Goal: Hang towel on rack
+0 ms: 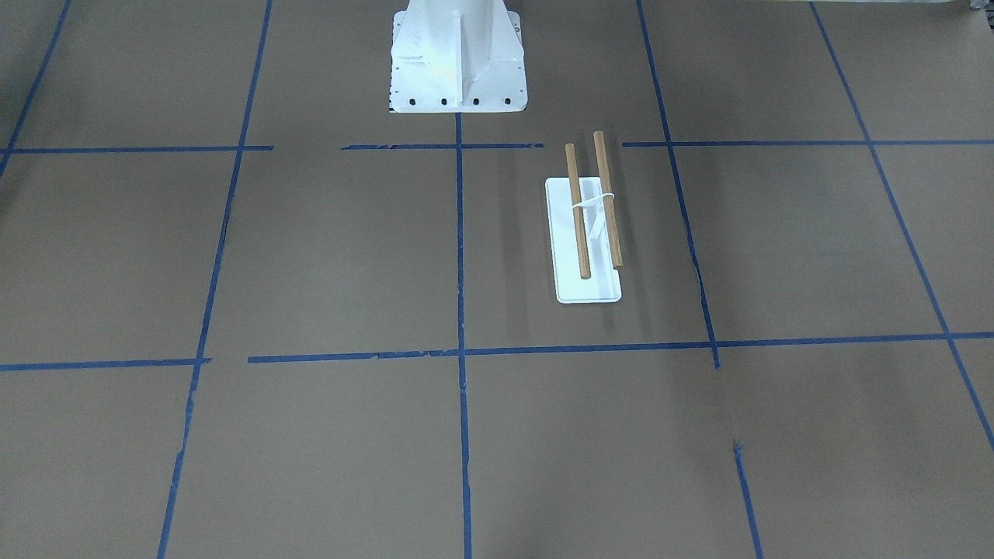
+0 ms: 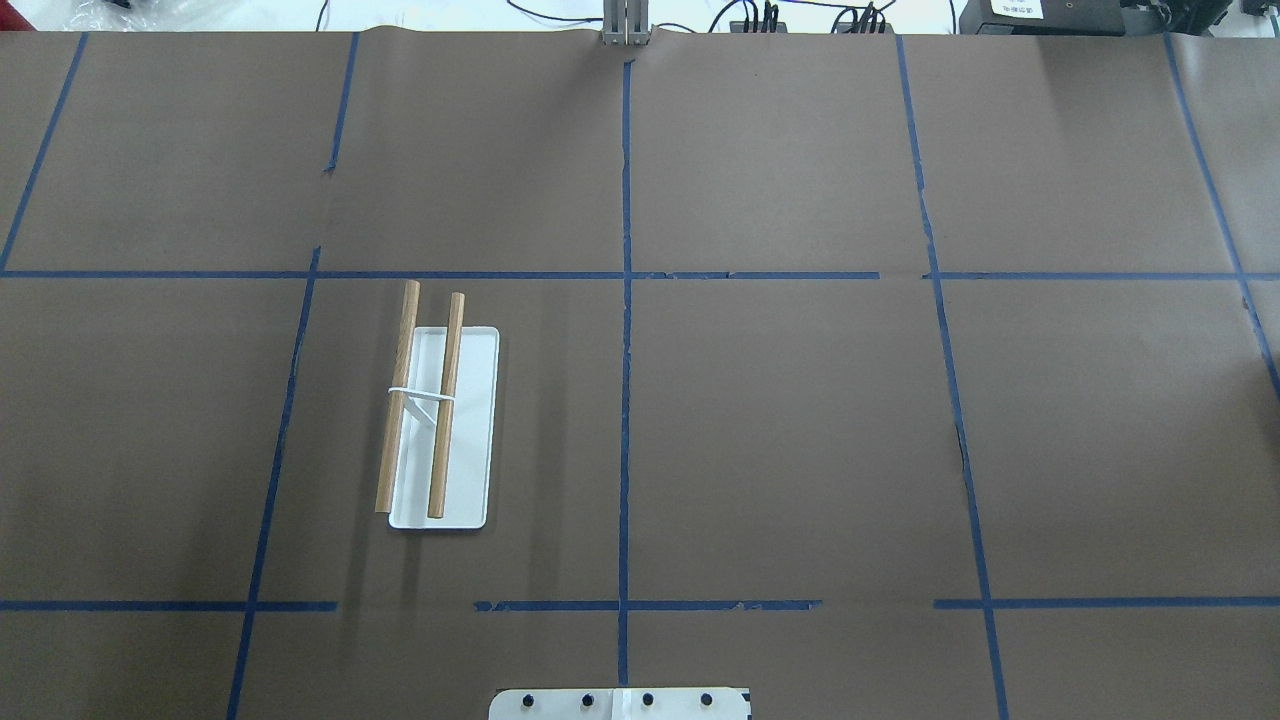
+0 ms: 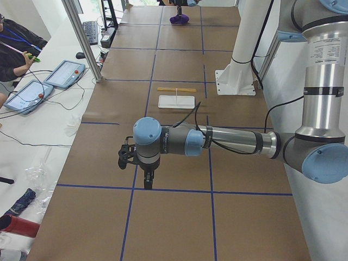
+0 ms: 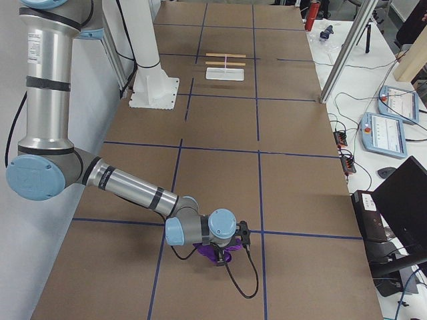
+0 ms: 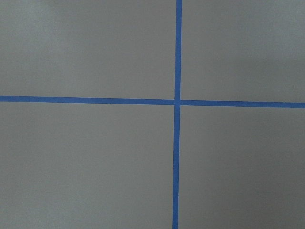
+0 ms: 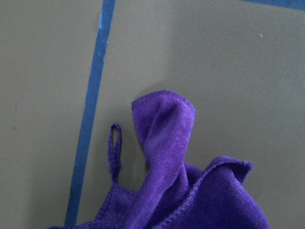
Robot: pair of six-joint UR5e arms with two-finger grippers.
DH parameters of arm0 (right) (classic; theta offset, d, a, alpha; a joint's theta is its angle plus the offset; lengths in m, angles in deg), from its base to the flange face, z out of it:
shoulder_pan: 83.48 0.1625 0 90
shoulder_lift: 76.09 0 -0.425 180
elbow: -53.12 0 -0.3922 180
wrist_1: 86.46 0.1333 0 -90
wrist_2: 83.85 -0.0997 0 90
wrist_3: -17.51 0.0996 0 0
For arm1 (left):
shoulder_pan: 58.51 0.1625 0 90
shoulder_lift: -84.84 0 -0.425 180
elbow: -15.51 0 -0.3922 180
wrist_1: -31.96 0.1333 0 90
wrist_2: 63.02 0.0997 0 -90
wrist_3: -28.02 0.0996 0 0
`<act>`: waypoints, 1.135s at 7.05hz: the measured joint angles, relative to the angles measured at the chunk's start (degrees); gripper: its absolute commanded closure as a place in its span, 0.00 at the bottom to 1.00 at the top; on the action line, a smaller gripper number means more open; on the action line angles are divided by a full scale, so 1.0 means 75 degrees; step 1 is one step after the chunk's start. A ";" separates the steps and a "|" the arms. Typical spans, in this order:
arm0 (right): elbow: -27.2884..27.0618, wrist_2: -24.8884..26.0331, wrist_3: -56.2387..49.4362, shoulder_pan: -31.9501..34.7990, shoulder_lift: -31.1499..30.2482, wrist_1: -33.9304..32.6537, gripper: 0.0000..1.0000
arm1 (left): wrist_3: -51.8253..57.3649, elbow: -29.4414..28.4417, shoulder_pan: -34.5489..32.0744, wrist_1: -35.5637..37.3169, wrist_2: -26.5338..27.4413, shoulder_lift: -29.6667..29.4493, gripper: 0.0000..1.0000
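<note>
The rack (image 1: 588, 289) has a flat white base, a white upright and two brown dowel rods; it stands bare on the brown table and also shows in the overhead view (image 2: 470, 430). A purple towel (image 6: 190, 191) lies bunched on the table under my right wrist, its hanging loop beside a blue tape line. In the exterior right view my right gripper (image 4: 220, 255) sits low over the towel (image 4: 215, 253), far from the rack (image 4: 225, 70). My left gripper (image 3: 148, 184) hangs over a tape crossing near the table's other end. I cannot tell if either is open or shut.
The white bolted robot pedestal (image 1: 458, 62) stands at the table's robot side, also in the overhead view (image 2: 620, 703). An aluminium post (image 3: 81, 38), tablets (image 3: 64, 73) and a seated operator (image 3: 16, 46) are along the far side. Blue tape lines grid the table.
</note>
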 measured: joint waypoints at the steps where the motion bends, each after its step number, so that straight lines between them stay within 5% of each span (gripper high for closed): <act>1: -0.0001 0.0147 -0.0039 -0.0016 -0.0048 0.0001 0.11 | -0.0010 -0.0005 0.0000 -0.0053 0.0000 -0.0003 0.00; 3: -0.0041 0.0272 -0.0058 -0.0023 -0.0079 0.0004 0.95 | -0.0018 -0.0008 0.0000 -0.0087 0.0000 0.0000 0.00; 8: -0.0114 0.0315 -0.0273 -0.0052 -0.0151 0.0198 1.00 | -0.0011 -0.0012 0.0000 -0.0100 0.0000 0.0004 0.00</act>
